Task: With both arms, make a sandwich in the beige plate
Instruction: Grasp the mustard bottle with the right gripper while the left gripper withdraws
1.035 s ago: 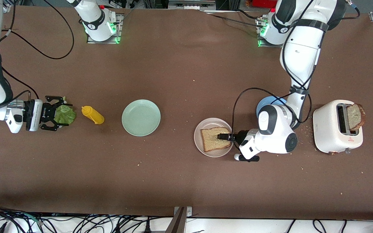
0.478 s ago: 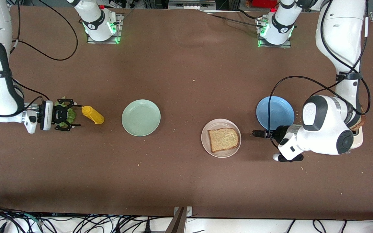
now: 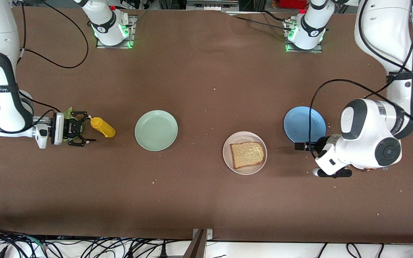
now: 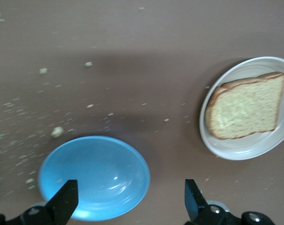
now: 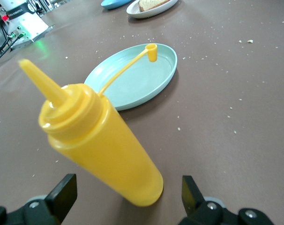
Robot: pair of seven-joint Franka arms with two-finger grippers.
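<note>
One bread slice (image 3: 247, 154) on beige plate (image 3: 228, 157); yellow bottle (image 3: 103, 127) blocks spread right hand (image 3: 81, 128) by lettuce (image 3: 68, 113), left hand (image 3: 299, 146) spread beside blue plate (image 3: 304, 123).

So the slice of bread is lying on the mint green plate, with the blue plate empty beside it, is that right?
Not quite. The slice of bread lies on the beige plate, as the front view shows; the mint green plate is bare. The blue plate is indeed empty beside it.

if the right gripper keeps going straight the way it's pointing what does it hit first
Most likely the yellow squeeze bottle: it stands tilted right ahead of the right gripper, between its open fingers in the right wrist view. The mint green plate comes after. How close the bottle is remains unclear.
</note>
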